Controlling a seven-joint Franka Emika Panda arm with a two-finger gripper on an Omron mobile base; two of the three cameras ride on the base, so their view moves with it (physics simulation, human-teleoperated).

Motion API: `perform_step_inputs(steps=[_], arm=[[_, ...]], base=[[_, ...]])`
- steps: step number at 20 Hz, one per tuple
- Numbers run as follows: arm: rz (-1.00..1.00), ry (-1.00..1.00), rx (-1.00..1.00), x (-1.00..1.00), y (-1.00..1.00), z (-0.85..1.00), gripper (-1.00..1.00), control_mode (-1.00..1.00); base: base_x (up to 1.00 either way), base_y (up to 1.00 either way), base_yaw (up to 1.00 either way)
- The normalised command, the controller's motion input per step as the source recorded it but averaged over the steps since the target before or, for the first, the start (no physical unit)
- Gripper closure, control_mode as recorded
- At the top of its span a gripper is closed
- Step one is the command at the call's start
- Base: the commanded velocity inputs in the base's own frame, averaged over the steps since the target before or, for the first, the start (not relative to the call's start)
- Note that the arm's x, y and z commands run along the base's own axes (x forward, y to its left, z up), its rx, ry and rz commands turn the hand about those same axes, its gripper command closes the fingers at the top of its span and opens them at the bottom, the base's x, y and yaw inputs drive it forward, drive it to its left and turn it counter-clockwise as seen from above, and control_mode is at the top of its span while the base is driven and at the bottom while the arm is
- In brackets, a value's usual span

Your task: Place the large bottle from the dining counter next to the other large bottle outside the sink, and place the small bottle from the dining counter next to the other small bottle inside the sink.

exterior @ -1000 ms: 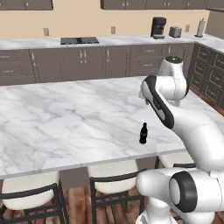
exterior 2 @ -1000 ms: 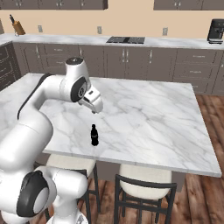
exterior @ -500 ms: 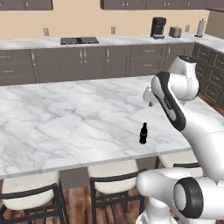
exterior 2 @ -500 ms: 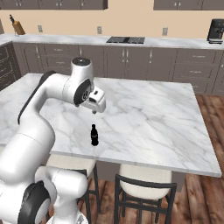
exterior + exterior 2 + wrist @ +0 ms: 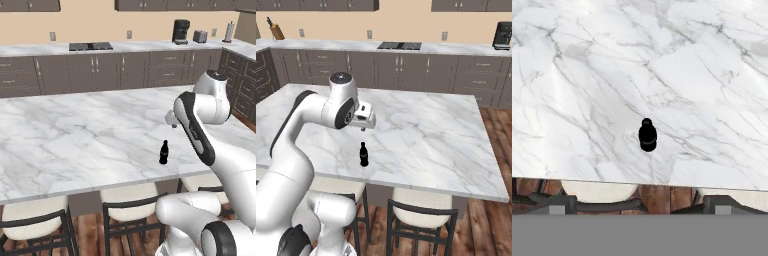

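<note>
Over the last sec we've swung the arm lower and toward 3 o'clock in the left base view; end effector (image 5: 363,125) now hangs above the bottle (image 5: 363,154), jaws wide, nothing held. Bottle stands upright near the surface's (image 5: 421,135) front edge, near the centre in hand view. Approach only; no grasp yet.

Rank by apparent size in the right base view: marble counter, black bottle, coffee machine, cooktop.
1. marble counter, by far the largest
2. coffee machine
3. cooktop
4. black bottle
</note>
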Motion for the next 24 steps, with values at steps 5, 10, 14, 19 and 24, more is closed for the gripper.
perform_step_inputs(steps=[5,10,14,19,24], arm=[[0.0,0.34,0.0,0.11,0.03,0.0,-1.0,-1.0],[0.0,0.03,0.0,0.0,0.0,0.0,-1.0,-1.0],[-0.01,0.0,-0.04,0.0,0.07,0.0,-1.0,-1.0],[-0.02,0.01,-0.02,0.0,0.06,-0.01,-1.0,-1.0],[-0.01,0.03,0.0,0.19,0.0,-0.04,-1.0,-1.0]], base=[[0.0,0.0,0.0],[0.0,0.0,0.0],[0.0,0.0,0.0],[0.0,0.0,0.0],[0.0,0.0,0.0]])
